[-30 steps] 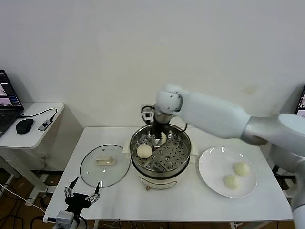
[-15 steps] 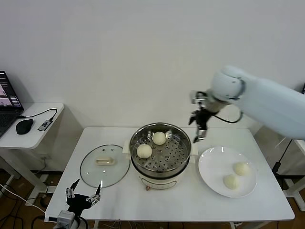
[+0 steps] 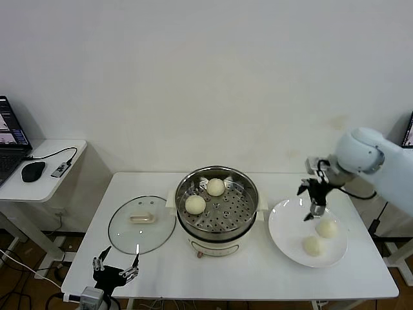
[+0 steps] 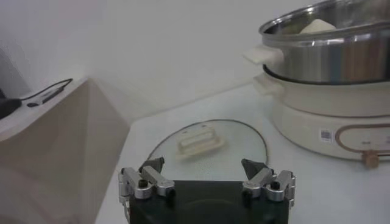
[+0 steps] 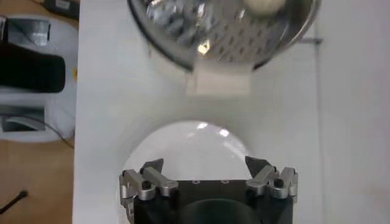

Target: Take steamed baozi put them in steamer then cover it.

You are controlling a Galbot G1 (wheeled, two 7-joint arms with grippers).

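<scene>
At the far left a small side desk carries a laptop, a black mouse and a cable. Low at the near left edge of the white tabletop the left pincer is parked, its fingers spread wide and holding nothing; from its wrist camera it faces the cover and the steamer's base across bare tabletop. The cover, a clear glass lid with a beige handle, lies flat on the tabletop just beside the steamer on its left, apart from both pincers. In the middle stands the steamer, uncovered, a shiny steel pot on a cream base; two steamed baozi rest on its perforated tray, one toward the near left and one toward the back. To its right a white plate sits on the tabletop with the other two buns on its right half, close together. The right pincer hangs over the plate's far edge, near those buns but not touching them, its fingers wide apart and empty; its wrist view shows the pincer above the plate with the steamer's rim beyond.
</scene>
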